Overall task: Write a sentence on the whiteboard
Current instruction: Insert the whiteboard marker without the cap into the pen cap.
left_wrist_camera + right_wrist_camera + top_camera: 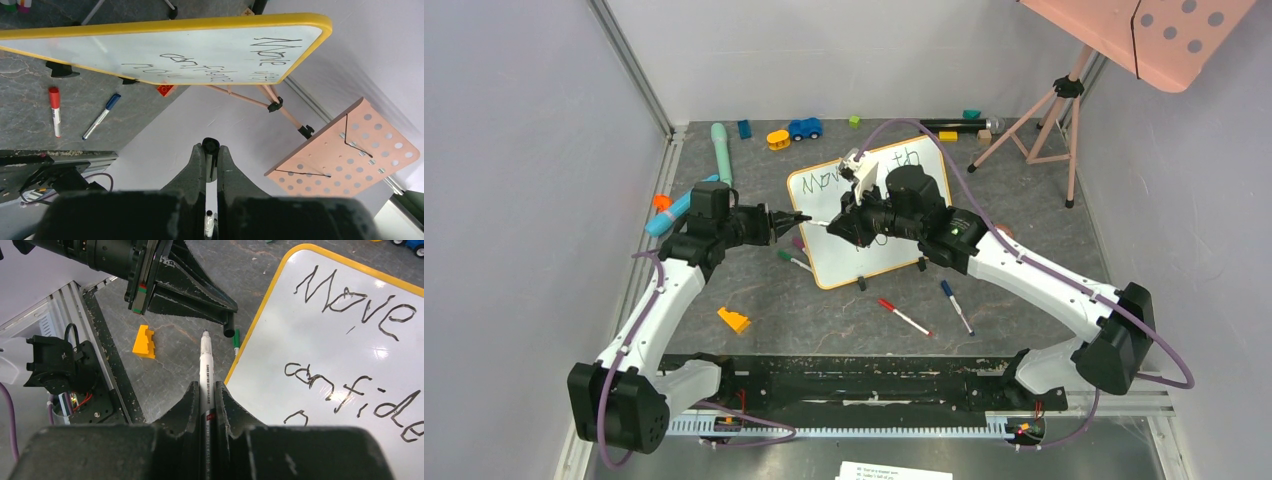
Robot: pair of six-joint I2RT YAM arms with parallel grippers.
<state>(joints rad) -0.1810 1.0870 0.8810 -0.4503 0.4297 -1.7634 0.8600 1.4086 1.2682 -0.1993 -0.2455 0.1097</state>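
Status:
- Large white rectangular whiteboard with thin orange-yellow frame (pixel 844 262): mid-worktop, turned at an angle, two small black feet on its near edge. The right arm's wrist is above its middle and hides part of it in the top view.
- Dark, wobbly marker sentence (pixel 360 305) on the board: top row starts "Move", second row reads "confide…" and runs out of the right wrist view. A third row has started below it and I can't read it.
- Right gripper (pixel 206 390): clamped on a slim white marker pen (pixel 205 360). The bare tip points away from the wrist. The tip is off the board, over the grey stone-pattern worktop (pixel 824 320) just beside the board's left edge.
- Left gripper (pixel 796 217): fingers pinched together on a small black marker cap (pixel 229 330), which sticks out past the fingertips. Cap and pen tip are near each other, not touching.
- A green-capped marker (pixel 236 339) lies against the board's left frame, under the cap.
- Loose on the worktop: an orange stepped plastic block (pixel 144 341) near left of the board, and a red-capped white marker (pixel 904 317) and a blue-capped white marker (pixel 957 307) in front of the board, apart from each other.
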